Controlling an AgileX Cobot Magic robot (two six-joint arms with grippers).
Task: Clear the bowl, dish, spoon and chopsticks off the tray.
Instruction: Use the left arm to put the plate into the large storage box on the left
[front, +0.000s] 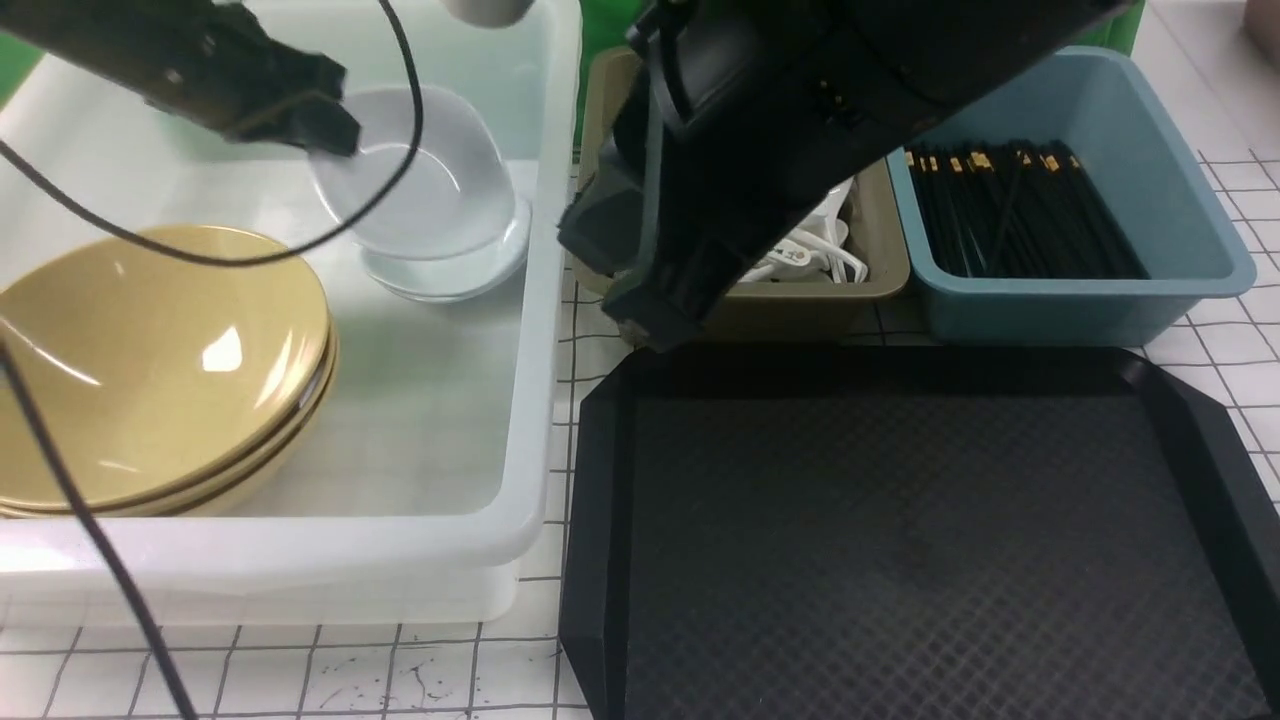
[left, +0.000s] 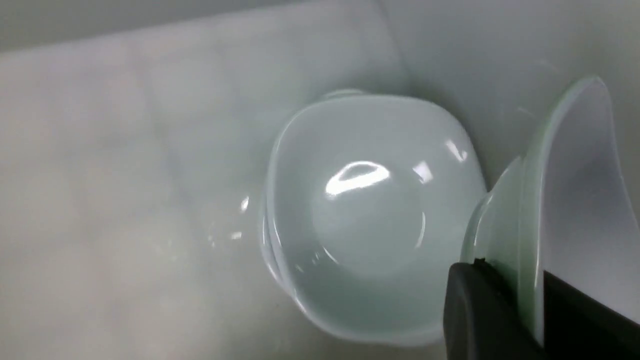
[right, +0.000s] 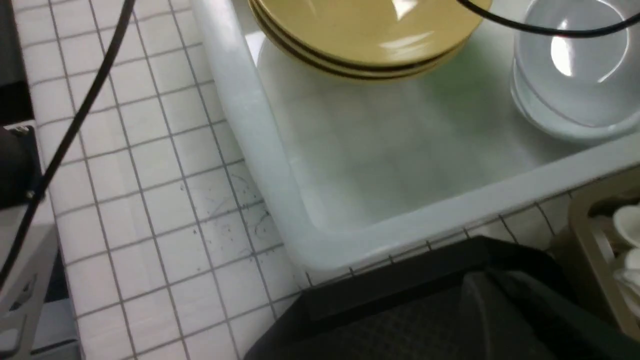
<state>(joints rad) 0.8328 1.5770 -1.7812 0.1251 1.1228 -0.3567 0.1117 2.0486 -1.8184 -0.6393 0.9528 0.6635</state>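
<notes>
Gripping one dish (tilted), left pincer, three stacked bowls

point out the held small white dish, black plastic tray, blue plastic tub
small white dish (front: 432, 185): front view, inner hollow
black plastic tray (front: 900, 540): front view, bare floor
blue plastic tub (front: 1050, 312): front view, front wall

A white bench ruled with a thin dark grid fills the scene from near to far. Small dark scuffs mark its near left squares, and a green backdrop shows beyond its far edge.
</notes>
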